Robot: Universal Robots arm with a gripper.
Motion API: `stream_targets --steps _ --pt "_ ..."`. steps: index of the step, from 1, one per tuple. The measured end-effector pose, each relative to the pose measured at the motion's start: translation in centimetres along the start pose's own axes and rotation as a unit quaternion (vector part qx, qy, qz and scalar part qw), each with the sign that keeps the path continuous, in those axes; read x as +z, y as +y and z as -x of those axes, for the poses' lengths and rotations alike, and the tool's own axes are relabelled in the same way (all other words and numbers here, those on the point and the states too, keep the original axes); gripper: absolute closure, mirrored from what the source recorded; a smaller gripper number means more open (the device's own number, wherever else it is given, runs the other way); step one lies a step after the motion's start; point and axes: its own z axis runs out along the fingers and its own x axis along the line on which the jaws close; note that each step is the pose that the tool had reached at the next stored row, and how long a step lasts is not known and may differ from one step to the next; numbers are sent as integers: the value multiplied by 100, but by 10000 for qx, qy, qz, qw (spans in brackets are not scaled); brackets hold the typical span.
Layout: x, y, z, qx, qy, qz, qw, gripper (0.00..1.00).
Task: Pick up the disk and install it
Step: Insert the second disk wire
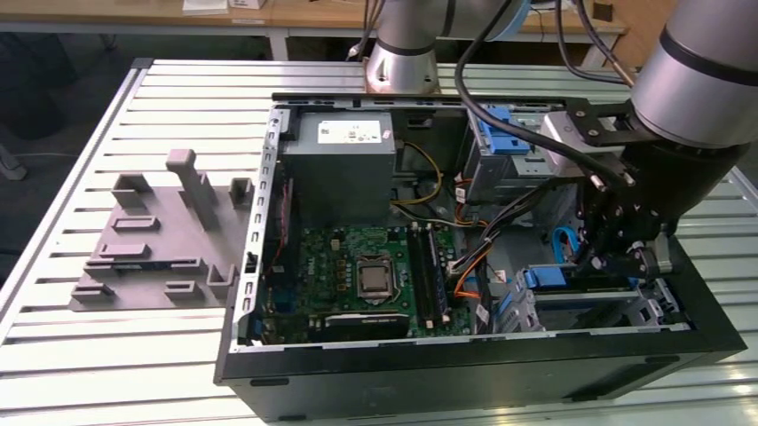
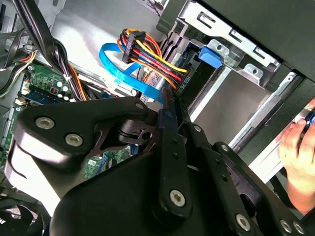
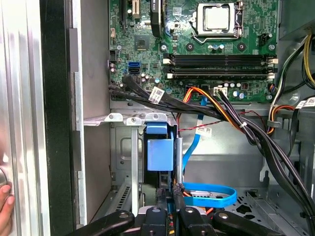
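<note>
The disk [image 1: 555, 278] sits in the metal drive cage [image 1: 645, 306] at the front corner of the open computer case, on the exterior view's right; its blue carrier frame and a strip of its flat face show. In the first wrist view the disk's blue frame [image 3: 160, 152] stands inside the cage's slot. My gripper [image 1: 610, 262] reaches down into the case right over the disk. Its fingers are shut close together in both wrist views [image 3: 169, 191] [image 2: 171, 98], just short of the blue frame. I cannot tell if they touch it.
Black and coloured cable bundles [image 3: 236, 123] and a flat blue cable [image 2: 123, 69] run beside the cage. The green motherboard [image 1: 367, 266] and a grey power supply [image 1: 337, 151] take up the case's left half in the exterior view. A grey fixture [image 1: 154, 240] lies on the table. A person's hand [image 2: 295, 147] rests outside the case.
</note>
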Motion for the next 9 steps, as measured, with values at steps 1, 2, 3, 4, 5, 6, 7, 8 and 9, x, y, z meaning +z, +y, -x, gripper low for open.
stream_targets --steps 1,2,3,4,5,6,7,8,9 --pt "2 0 0 0 -1 0 10000 82" --pt "3 0 0 0 -2 0 10000 82" --pt "2 0 -1 0 -3 0 10000 76" --pt "2 0 -1 0 -3 0 10000 76" --pt "2 0 -1 1 -4 0 10000 76" --pt "0 0 -1 0 -4 0 10000 76" --pt "-5 0 -2 0 -4 0 10000 76" --pt "-12 -1 -1 1 -6 0 10000 76" --pt "-20 -1 -2 1 -7 1 10000 76"
